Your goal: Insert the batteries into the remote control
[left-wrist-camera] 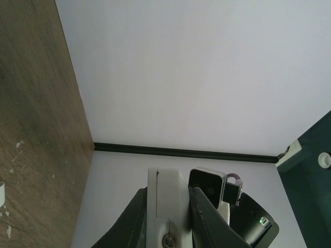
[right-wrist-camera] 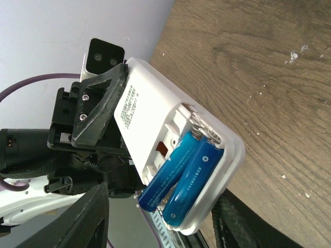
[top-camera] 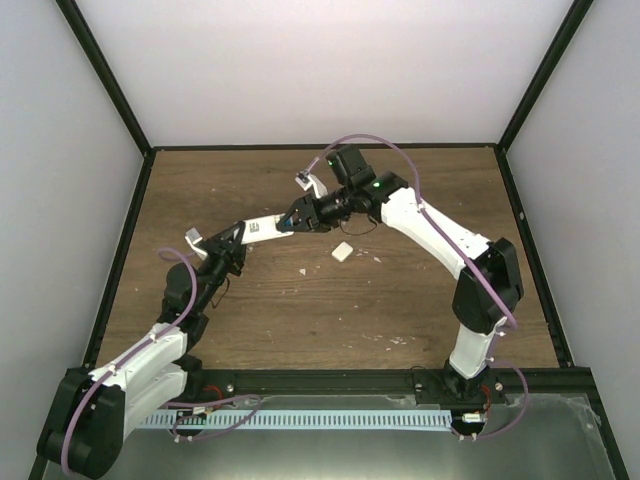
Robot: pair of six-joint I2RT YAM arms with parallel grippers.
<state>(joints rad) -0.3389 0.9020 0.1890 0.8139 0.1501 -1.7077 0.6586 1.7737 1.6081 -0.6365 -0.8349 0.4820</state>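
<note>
A worn wooden table (top-camera: 300, 310) fills the floor of a white-walled, black-framed enclosure. From the arm bases at the near edge, the left arm reaches up toward 1 o'clock. The left gripper (top-camera: 232, 238) is clamped on the remote control (right-wrist-camera: 150, 113), holding it clear of the table. In the left wrist view the white body sits pinched between the two dark fingers.

In the top view, a small white battery cover (top-camera: 342, 252) lies on the wood just off the remote's free end, toward 4 o'clock. The remote's long axis runs out from the left gripper between 2 and 3 o'clock, and its free end meets the right gripper (top-camera: 298, 213).

The right wrist view shows the remote back-side up, lying from 11 to 5 o'clock, with the compartment open at the 5 o'clock end. Both batteries (right-wrist-camera: 194, 178) are in it, side by side on a 1-to-7 o'clock line. The cell toward 3 o'clock looks seated against its spring. The other sits askew, its lower end overhanging the compartment wall toward 7 o'clock.

The right gripper's fingers (right-wrist-camera: 89, 217) are spread wide, one on each side of that end and gripping nothing. The right arm is therefore the one placed to press, and the skewed cell probably needs a push down and toward 1 o'clock before the cover goes on.
</note>
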